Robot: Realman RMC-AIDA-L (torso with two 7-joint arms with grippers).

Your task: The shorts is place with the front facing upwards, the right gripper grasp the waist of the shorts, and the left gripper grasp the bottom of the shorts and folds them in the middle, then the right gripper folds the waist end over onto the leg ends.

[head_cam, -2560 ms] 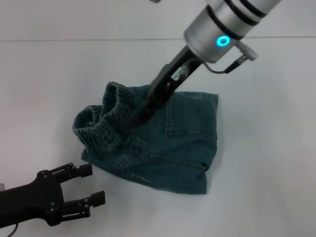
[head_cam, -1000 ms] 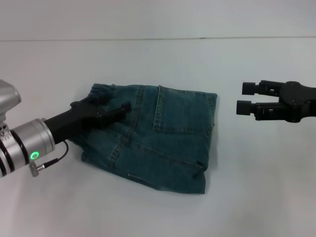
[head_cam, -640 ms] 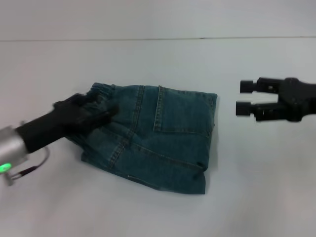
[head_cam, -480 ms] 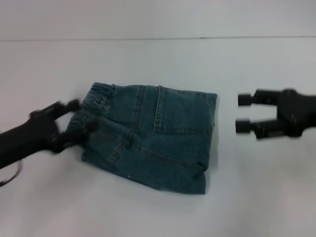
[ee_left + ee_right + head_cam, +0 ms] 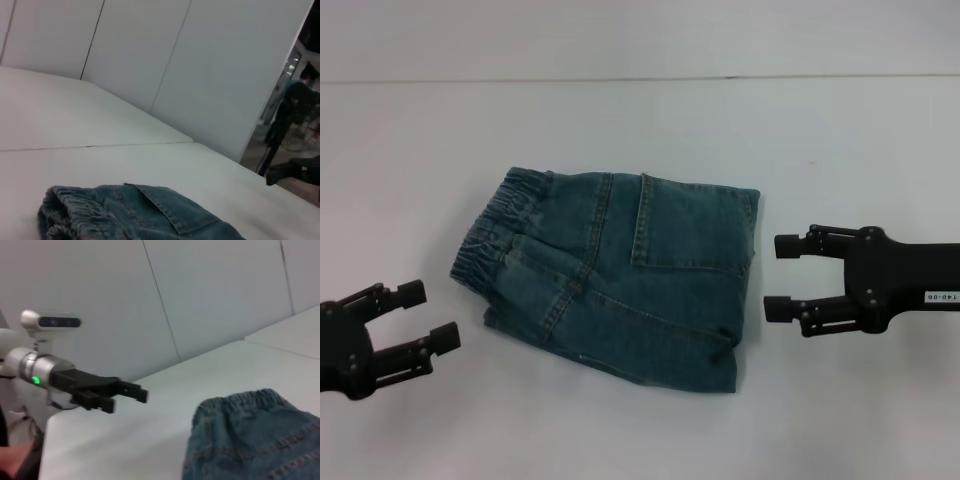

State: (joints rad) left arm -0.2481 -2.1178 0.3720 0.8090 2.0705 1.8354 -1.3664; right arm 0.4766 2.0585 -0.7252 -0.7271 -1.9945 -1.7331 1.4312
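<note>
The blue denim shorts [image 5: 630, 280] lie folded into a compact block on the white table, back pocket up. Their ruffled waist [image 5: 500, 220] sits along the left edge. The leg ends do not show. My left gripper [image 5: 430, 315] hovers open at the lower left, a short gap from the waist and touching nothing. The labelled right gripper [image 5: 780, 277] stands open just right of the shorts' right edge, also empty. The left wrist view shows the shorts [image 5: 140, 215] close by. In the right wrist view the waist [image 5: 240, 402] and the left gripper [image 5: 129, 401] appear beyond it.
The white table [image 5: 640, 120] extends on every side of the shorts, with a seam line across its far part. White wall panels [image 5: 150, 50] stand behind. A person [image 5: 295, 110] is seen in a doorway far off.
My left gripper drew back from the waist area to the lower left. My right gripper moved from over the shorts to just beyond their right edge. The waist now lies flat.
</note>
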